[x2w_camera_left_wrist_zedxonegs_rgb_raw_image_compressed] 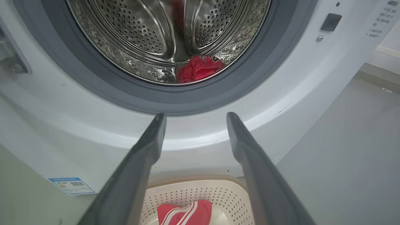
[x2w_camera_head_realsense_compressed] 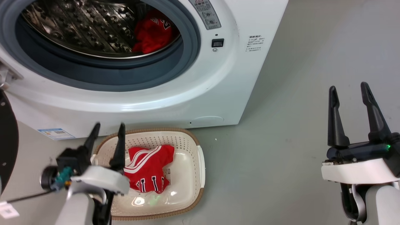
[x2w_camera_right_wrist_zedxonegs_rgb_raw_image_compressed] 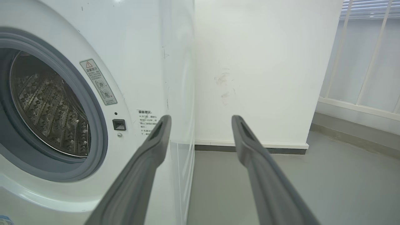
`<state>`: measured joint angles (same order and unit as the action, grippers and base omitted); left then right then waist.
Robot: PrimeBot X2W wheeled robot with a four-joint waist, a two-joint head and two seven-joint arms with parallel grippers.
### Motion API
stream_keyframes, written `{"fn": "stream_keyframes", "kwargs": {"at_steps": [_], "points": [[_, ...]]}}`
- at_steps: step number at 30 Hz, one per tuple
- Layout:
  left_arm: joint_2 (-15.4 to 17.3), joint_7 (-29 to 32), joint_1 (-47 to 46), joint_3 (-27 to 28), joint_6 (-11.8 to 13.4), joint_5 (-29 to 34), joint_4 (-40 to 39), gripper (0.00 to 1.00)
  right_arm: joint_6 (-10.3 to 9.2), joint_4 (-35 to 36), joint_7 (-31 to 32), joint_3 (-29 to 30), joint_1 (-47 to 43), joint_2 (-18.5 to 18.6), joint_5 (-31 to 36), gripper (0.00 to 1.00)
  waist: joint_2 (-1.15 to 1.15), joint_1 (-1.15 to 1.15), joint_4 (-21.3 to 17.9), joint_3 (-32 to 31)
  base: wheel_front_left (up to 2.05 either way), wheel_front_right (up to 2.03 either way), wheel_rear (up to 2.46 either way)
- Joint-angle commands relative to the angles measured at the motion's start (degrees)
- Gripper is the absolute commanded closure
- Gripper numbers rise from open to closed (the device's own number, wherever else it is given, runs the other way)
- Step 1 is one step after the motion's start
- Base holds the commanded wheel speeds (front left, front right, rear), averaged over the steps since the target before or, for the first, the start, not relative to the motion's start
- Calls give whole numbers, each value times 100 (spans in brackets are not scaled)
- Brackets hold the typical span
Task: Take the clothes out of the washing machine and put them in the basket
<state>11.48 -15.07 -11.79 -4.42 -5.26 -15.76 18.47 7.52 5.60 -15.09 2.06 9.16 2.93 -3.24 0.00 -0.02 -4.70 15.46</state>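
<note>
The white washing machine [x2w_camera_head_realsense_compressed: 200, 87] stands with its porthole uncovered, and a red garment [x2w_camera_head_realsense_compressed: 153, 32] lies at the right of its steel drum [x2w_camera_left_wrist_zedxonegs_rgb_raw_image_compressed: 147, 34]; the same red garment [x2w_camera_left_wrist_zedxonegs_rgb_raw_image_compressed: 198, 68] sits at the drum's bottom front in the left wrist view. In front of the machine on the floor is the cream basket [x2w_camera_head_realsense_compressed: 187, 147], holding red striped shorts [x2w_camera_head_realsense_compressed: 147, 170] that also show as red cloth [x2w_camera_left_wrist_zedxonegs_rgb_raw_image_compressed: 184, 212] in the left wrist view. My left gripper [x2w_camera_head_realsense_compressed: 107, 126] is open above the basket's left rim with nothing in it. My right gripper [x2w_camera_head_realsense_compressed: 348, 87] hangs open and empty over bare floor to the right.
The black-framed door edge [x2w_camera_head_realsense_compressed: 6, 140] sticks out at the far left. Grey floor [x2w_camera_head_realsense_compressed: 281, 140] spreads right of the machine. A white wall [x2w_camera_right_wrist_zedxonegs_rgb_raw_image_compressed: 265, 72] and a window with pale bars [x2w_camera_right_wrist_zedxonegs_rgb_raw_image_compressed: 368, 47] lie beyond the machine's right side.
</note>
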Motion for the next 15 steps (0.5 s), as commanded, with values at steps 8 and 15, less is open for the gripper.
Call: {"fn": "stream_keyframes", "kwargs": {"at_steps": [8, 15], "points": [[431, 79, -1144, 20, -171, -109, -225, 0, -6, 95, -12, -63, 189, -9, -191, 0, 0, 2, -334, 757, 0, 0, 0], [869, 937, -2420, -41, -214, -705, -76, 0, -6, 176, -12, -49, 362, -12, -404, 0, 0, 2, -603, 1413, 0, 0, 0]]}}
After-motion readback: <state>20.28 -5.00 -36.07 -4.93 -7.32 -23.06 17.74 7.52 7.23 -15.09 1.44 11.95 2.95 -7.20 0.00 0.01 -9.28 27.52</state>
